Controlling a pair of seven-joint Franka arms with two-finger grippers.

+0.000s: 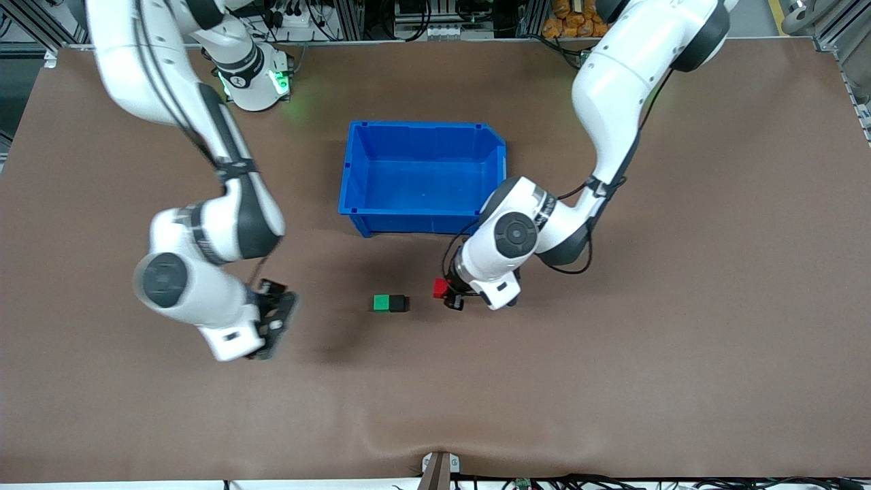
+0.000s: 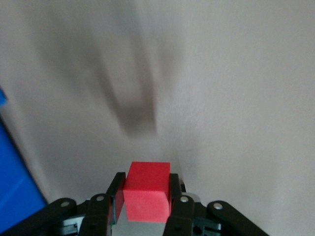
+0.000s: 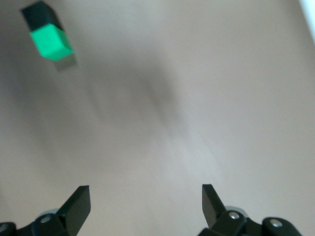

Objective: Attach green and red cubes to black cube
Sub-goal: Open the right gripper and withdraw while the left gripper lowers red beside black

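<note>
The green cube (image 1: 381, 303) and the black cube (image 1: 398, 303) sit joined side by side on the brown table, nearer to the front camera than the blue bin. They also show in the right wrist view, green (image 3: 50, 43) and black (image 3: 39, 16). My left gripper (image 1: 444, 294) is shut on the red cube (image 1: 440, 288), held well above the table beside the black cube, toward the left arm's end. The red cube (image 2: 146, 191) sits between its fingers in the left wrist view. My right gripper (image 1: 275, 325) is open and empty over the table toward the right arm's end.
An empty blue bin (image 1: 422, 129) stands at the table's middle, farther from the front camera than the cubes. The left arm's forearm hangs over the bin's corner nearest the left arm's end.
</note>
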